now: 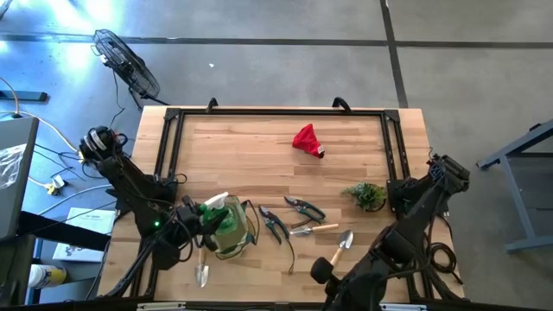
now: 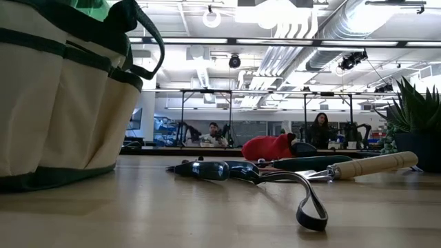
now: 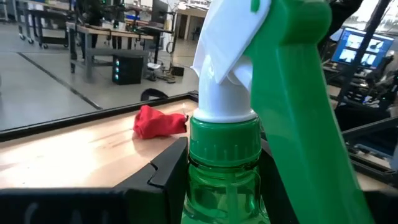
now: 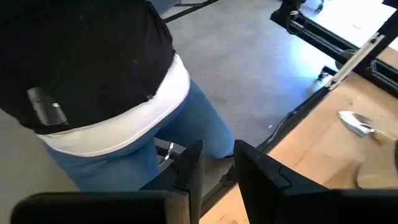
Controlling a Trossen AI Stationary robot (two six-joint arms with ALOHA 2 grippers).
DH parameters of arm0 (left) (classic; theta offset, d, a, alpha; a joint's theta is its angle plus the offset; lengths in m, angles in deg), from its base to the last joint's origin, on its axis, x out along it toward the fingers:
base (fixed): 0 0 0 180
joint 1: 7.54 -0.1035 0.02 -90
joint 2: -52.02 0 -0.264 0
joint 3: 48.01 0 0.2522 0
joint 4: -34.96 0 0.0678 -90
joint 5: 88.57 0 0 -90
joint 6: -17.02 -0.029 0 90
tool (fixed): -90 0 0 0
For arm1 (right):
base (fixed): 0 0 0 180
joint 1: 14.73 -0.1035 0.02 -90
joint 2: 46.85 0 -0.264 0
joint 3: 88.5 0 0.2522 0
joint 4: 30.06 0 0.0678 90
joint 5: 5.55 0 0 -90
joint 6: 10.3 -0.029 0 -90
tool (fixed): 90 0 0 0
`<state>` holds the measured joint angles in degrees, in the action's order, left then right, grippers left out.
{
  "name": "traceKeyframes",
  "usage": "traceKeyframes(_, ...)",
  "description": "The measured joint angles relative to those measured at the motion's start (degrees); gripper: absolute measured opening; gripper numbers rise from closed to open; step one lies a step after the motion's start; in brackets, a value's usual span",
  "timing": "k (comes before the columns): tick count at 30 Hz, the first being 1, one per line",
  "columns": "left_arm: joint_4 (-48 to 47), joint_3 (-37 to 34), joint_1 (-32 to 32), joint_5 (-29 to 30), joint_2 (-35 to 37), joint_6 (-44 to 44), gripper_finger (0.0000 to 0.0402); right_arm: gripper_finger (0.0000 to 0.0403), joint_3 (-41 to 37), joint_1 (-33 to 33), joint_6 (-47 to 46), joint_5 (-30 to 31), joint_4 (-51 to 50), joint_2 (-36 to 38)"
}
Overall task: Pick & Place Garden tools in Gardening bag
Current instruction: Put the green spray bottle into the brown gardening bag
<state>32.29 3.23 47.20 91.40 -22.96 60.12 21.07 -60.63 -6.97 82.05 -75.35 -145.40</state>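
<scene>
One tool, the green spray bottle (image 3: 236,162), sits clamped by its neck in the left gripper (image 1: 207,226) over the bag (image 1: 232,229) for dropping in, while the right gripper (image 4: 214,171), fingers narrowly apart and empty, waits at the near edge.

Person (image 4: 106,93) behind right gripper (image 4: 217,171); trowel (image 4: 359,123) on table (image 4: 323,149)

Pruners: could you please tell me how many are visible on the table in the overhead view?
2. One pruner lies just beside the gardening bag; the second pruner lies farther along, toward the plant sprig. More could be hidden inside the bag.
</scene>
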Motion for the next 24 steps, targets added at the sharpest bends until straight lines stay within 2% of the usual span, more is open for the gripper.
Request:
traceKeyframes(7,-7.2,0.0,0.0,0.4,-0.6,6.5,0.0149,0.0080,0.0,0.3,-0.1,-1.1,0.0,0.0)
traceKeyframes(11,-7.8,-0.1,-0.3,0.2,-2.5,6.7,0.0149,0.0080,0.0,0.3,-0.1,-1.2,-0.6,0.0)
traceKeyframes(19,-7.8,-0.1,-5.0,0.0,-7.5,8.2,0.0149,0.0080,0.0,0.3,0.1,-1.2,-1.2,0.0)
traceKeyframes(24,-7.6,-0.1,-5.2,-0.1,-8.3,8.4,0.0149,0.0080,0.0,0.3,0.1,-1.2,-1.7,0.0)
